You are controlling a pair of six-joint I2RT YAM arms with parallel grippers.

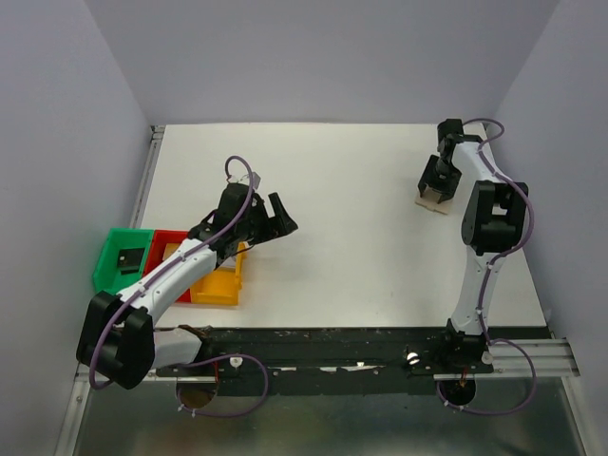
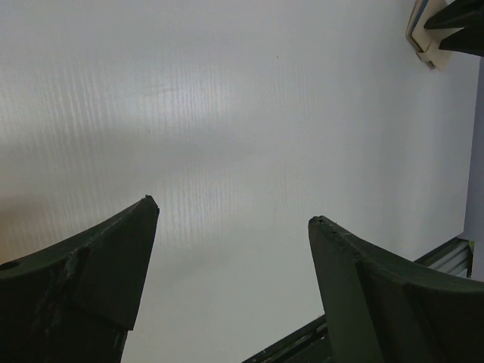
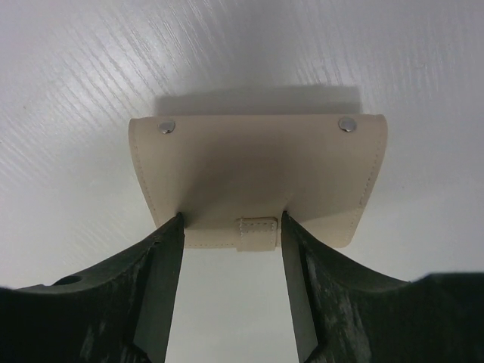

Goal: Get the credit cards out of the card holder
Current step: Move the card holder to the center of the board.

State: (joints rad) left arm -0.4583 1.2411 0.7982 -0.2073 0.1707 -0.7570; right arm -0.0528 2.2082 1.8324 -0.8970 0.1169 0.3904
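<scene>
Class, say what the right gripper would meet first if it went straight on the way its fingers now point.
The closed card holder: the right gripper has its spread fingers framing the near edge, with the table beneath. Whether they touch it is unclear.

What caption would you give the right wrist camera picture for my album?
Closed cream wallet on a white table, the right claw open astride its clasp tab.

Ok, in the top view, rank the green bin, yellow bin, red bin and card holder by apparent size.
1. green bin, largest
2. yellow bin and red bin: both partly hidden by the left arm, so I can't rank them against each other
3. card holder, clearly smallest, partly under the right gripper
</scene>
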